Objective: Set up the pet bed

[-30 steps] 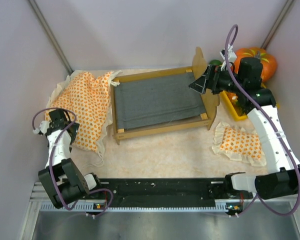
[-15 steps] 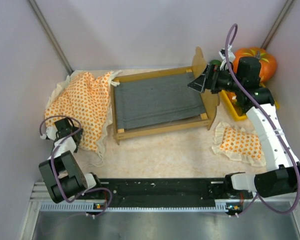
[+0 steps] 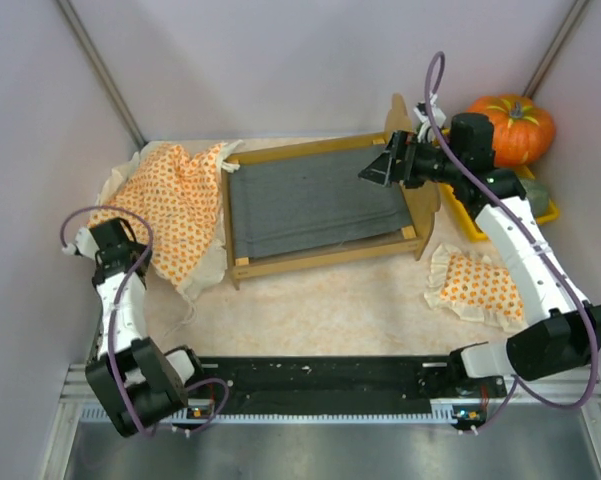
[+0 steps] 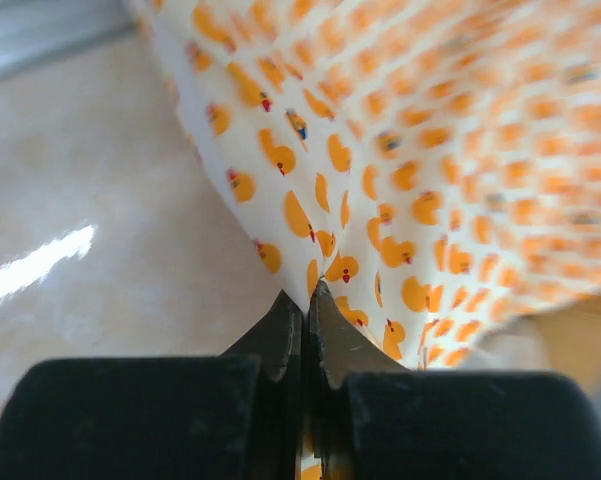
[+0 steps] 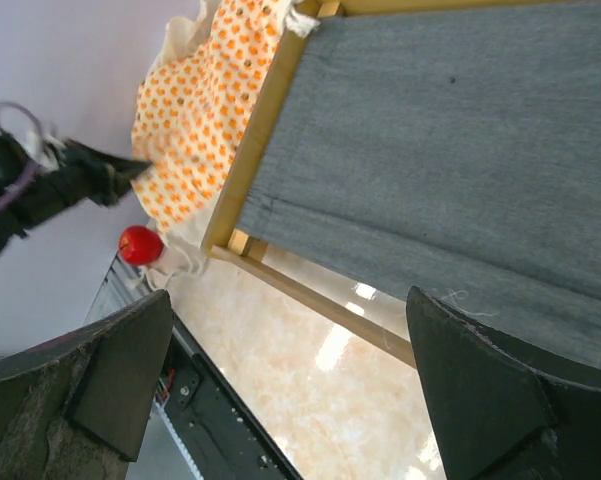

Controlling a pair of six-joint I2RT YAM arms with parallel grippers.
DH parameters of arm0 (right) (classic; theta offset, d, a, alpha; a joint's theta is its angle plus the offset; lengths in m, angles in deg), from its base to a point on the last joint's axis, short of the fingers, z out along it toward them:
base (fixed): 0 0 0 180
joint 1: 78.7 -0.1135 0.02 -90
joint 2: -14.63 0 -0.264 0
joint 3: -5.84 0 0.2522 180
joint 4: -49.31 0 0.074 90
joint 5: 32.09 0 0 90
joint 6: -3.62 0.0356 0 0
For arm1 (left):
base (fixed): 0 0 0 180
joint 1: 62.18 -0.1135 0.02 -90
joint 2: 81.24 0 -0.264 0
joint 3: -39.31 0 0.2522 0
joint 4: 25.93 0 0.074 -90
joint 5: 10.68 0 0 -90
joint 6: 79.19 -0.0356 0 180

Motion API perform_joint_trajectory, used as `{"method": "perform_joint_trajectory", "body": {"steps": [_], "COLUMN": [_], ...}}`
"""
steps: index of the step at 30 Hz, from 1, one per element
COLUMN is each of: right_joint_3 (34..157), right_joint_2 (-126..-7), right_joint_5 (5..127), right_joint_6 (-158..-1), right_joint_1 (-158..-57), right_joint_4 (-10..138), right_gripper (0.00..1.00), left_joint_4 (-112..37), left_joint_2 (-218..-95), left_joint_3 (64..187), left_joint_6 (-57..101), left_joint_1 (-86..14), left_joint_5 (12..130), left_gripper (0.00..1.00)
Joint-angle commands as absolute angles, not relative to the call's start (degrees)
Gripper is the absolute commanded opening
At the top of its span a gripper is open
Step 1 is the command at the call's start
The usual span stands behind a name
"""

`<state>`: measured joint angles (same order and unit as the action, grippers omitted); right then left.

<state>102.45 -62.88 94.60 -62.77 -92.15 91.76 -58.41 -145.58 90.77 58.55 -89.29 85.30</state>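
The pet bed [image 3: 310,258], a light-wood frame with a dark grey fabric base and a rounded headboard at its right end, stands mid-table. To its left lies the orange-dotted bedspread [image 3: 175,200]. My left gripper [image 3: 120,245] is at the spread's near left edge. In the left wrist view it [image 4: 308,300] is shut on a fold of that duck-print bedspread [image 4: 430,150]. My right gripper [image 3: 380,168] hangs open above the bed's head end. The right wrist view looks past it [image 5: 290,300] at the grey base [image 5: 450,150] and nothing sits between the fingers.
A small orange-dotted pillow [image 3: 480,285] lies right of the bed. An orange pumpkin [image 3: 510,125] and a yellow tray [image 3: 470,215] stand at the back right. A small red ball-like thing [image 5: 140,244] shows by the bedspread's near edge. Walls close in on both sides.
My left gripper went from open to shut on the bedspread's near edge, and the cloth's near corner has shifted. My right gripper moved a little left over the bed, still open.
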Motion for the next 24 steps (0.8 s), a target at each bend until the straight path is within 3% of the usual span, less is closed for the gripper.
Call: {"method": "perform_joint_trajectory", "body": {"steps": [1, 6, 11, 17, 21, 24], "right_joint_3": [102.22, 103.53, 102.75, 105.98, 110.64, 116.09], "right_joint_2": [-66.13, -71.92, -77.03, -86.95, -94.95, -99.09], "right_joint_5": [92.54, 87.71, 87.87, 83.41, 83.57, 80.16], "right_joint_6": [-63.09, -61.17, -50.98, -33.5, -19.8, -18.72], "right_joint_1": [-97.06, -103.99, -107.61, -115.08, -118.33, -121.32], "right_joint_4": [89.88, 87.52, 76.28, 61.95, 57.89, 59.64], "right_gripper": [0.99, 0.99, 0.99, 0.99, 0.99, 0.99], "left_joint_4": [-64.55, -73.35, -74.59, -72.39, -72.83, -72.57], "left_joint_2": [-137.67, -135.47, -134.41, -133.89, -133.54, -133.09], "left_joint_3": [106.66, 120.99, 128.2, 130.5, 130.77, 130.42], "left_joint_6": [53.35, 51.15, 52.2, 55.89, 56.16, 56.69], "left_joint_1": [-89.51, -89.6, -89.51, -89.42, -89.51, -89.42], "left_joint_5": [82.14, 79.59, 67.4, 59.11, 57.0, 55.16], "left_gripper": [0.0, 0.0, 0.0, 0.0, 0.0, 0.0]}}
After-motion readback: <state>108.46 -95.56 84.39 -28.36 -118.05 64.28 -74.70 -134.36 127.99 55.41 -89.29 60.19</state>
